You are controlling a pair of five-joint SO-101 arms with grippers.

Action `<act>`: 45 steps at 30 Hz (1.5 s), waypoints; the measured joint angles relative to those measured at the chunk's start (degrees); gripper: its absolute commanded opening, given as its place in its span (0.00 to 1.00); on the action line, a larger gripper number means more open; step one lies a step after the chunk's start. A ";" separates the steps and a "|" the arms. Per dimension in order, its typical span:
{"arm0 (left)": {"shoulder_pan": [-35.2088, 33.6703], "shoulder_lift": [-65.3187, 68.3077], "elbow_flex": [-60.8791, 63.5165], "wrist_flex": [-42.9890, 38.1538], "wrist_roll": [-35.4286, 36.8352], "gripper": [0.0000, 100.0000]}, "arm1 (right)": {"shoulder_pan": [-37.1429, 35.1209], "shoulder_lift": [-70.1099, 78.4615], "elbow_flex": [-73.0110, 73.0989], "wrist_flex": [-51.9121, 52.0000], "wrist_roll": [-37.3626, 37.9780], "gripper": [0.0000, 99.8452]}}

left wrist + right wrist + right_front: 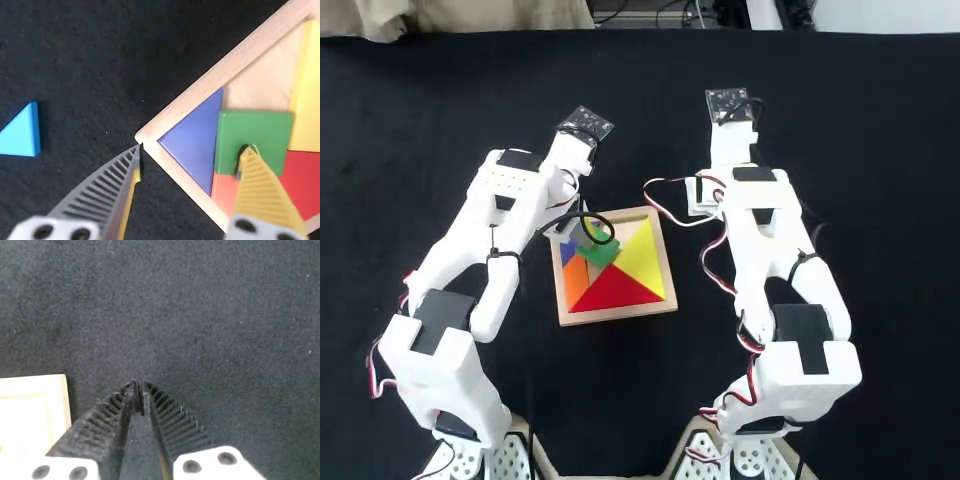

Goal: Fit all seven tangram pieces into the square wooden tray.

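The left jaws are spread wide and straddle a corner of the tray. The grey finger [122, 175] sits just outside the rim, and the yellow finger [255, 180] is down on the green wooden square [255, 130], touching its near edge. That square is inside the square wooden tray [200, 85], but it looks to ride up over the violet-blue triangle [192, 145] and the orange piece [224, 192] rather than lie flush. I'd call the step in hand seating the square. Between the square, the rim and the big yellow triangle [306, 90], a triangular patch of bare wood [260, 80] is open, and the red triangle [305, 175] fills the other side. Out on the black-covered bench [75, 50], well apart from the tray, lies the small light-blue triangle [22, 132], the one piece I can see outside the tray. The right jaws are pressed together on nothing, above the bench just beside another tray corner [30, 405]. Next, by my reckoning, the square needs pressing flat. Then comes a pick of the light-blue triangle, turned to match that gap.
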 measured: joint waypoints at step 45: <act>-1.05 3.87 -6.24 9.67 -1.23 0.30 | 0.00 0.00 0.00 0.00 0.00 0.01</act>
